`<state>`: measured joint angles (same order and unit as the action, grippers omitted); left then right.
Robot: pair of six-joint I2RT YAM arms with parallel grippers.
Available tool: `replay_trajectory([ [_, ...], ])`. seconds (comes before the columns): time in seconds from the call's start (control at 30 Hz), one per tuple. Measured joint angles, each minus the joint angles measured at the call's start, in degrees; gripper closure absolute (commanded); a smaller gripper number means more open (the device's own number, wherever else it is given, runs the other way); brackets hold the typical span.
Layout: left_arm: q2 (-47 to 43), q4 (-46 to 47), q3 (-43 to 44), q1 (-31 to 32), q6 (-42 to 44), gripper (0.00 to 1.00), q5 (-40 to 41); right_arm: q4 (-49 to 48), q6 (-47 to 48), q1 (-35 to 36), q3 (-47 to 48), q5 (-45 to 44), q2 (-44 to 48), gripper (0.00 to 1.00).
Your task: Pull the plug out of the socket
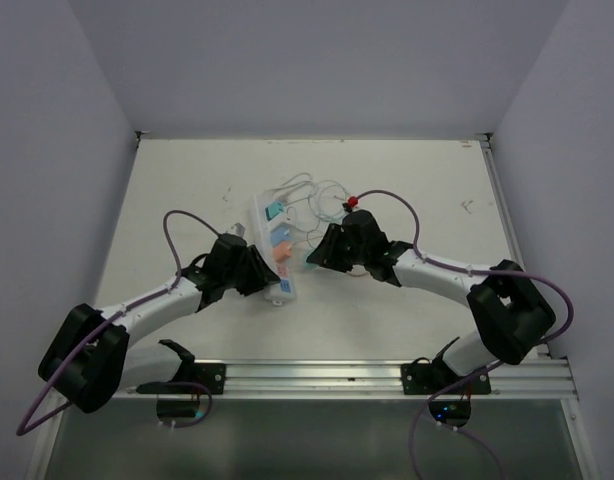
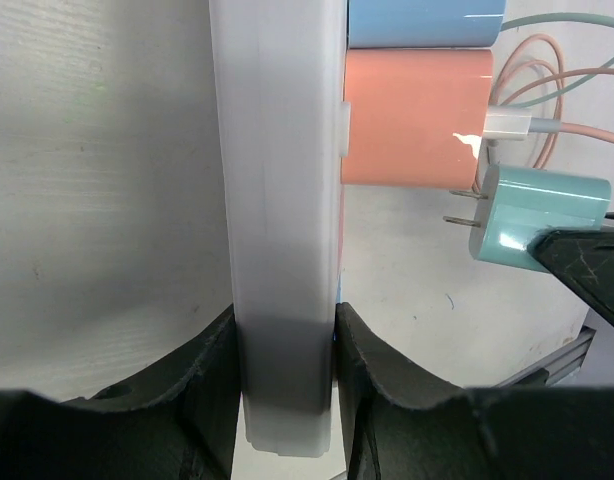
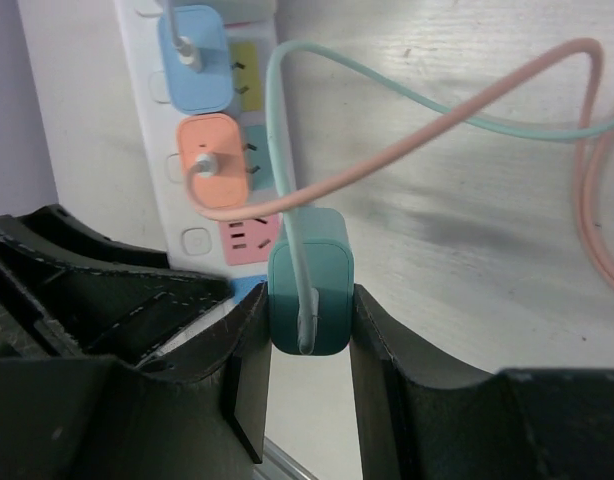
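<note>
So the left pincer [image 2: 285, 345] is clenched on the end of the socket [image 2: 282, 170], one finger on each long side. The right pincer [image 3: 309, 325] is grasping the teal plug [image 3: 309, 285], whose prongs are bare and just clear of the socket. The pink plug [image 2: 417, 115] and blue plug [image 2: 427, 20] sit plugged in just beyond the left pincer.

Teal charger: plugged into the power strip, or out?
Out. The left wrist view shows the teal charger with both prongs bare, clear of the power strip and clamped in the right end effector.
</note>
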<state>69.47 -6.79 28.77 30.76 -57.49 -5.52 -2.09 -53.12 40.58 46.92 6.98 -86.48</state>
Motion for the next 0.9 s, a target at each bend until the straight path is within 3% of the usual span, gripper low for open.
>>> replay_trajectory([
  [0.47, -0.39, -0.04, -0.02, -0.07, 0.04, 1.0, 0.52, 1.81, 4.42, -13.44, -8.48, 1.03, 5.11, 1.0],
  [0.6, 0.37, 0.98, -0.02, -0.37, 0.04, 1.0, -0.44, -0.11, 4.7, -15.58, -10.99, 3.91, 4.79, 0.93],
  [0.7, 0.48, 1.22, -0.02, -0.37, 0.04, 1.0, -0.55, -1.36, 4.59, -16.83, -12.0, 6.01, 4.02, 0.7],
  [0.73, 0.48, 1.25, -0.02, -0.37, 0.04, 1.0, -0.57, -1.88, 4.61, -17.31, -12.28, 6.27, 4.02, 0.53],
  [0.83, 0.48, 1.25, -0.02, -0.37, 0.07, 1.0, -0.57, -2.25, 4.9, -19.23, -13.0, 7.15, 4.17, 0.23],
  [0.9, 0.48, 1.27, -0.02, -0.37, 0.07, 1.0, -0.59, -1.4, 5.84, -20.39, -13.27, 7.04, 4.94, 0.15],
])
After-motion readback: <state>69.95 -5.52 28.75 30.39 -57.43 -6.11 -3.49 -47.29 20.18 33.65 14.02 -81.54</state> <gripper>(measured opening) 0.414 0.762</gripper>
